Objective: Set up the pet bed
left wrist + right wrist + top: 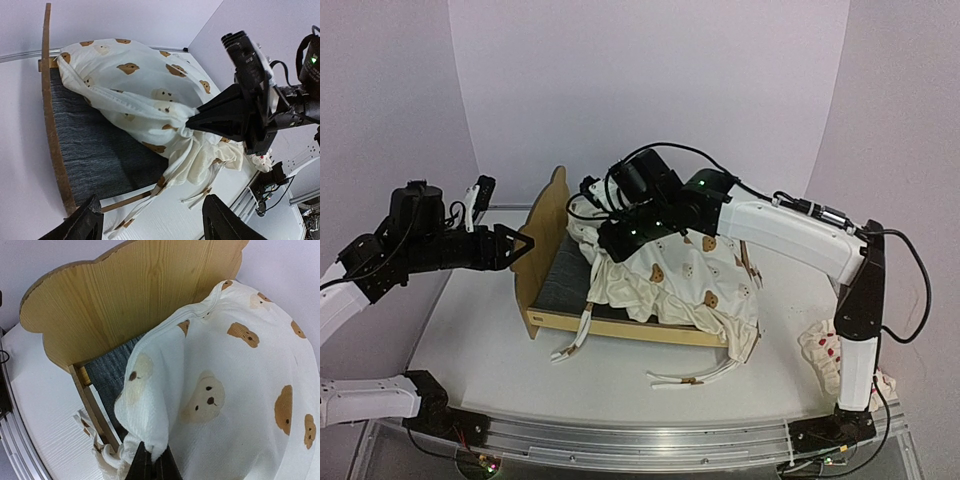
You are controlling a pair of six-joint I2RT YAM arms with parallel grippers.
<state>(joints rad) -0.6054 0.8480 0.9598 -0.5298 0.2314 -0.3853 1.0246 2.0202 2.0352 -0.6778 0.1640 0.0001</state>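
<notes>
The pet bed is a light plywood frame with a bear-ear headboard and dark grey felt base. The headboard also shows in the right wrist view, and the felt base in the left wrist view. The cream bear-print cushion lies bunched over the bed's right part, its ties trailing onto the table. My right gripper is shut on a gathered edge of the cushion, holding it above the felt. My left gripper is open and empty, hovering left of the headboard.
A small white red-dotted pillow lies at the right by the right arm's base. Cushion ties trail on the white table in front of the bed. The table's metal front rail runs along the near edge.
</notes>
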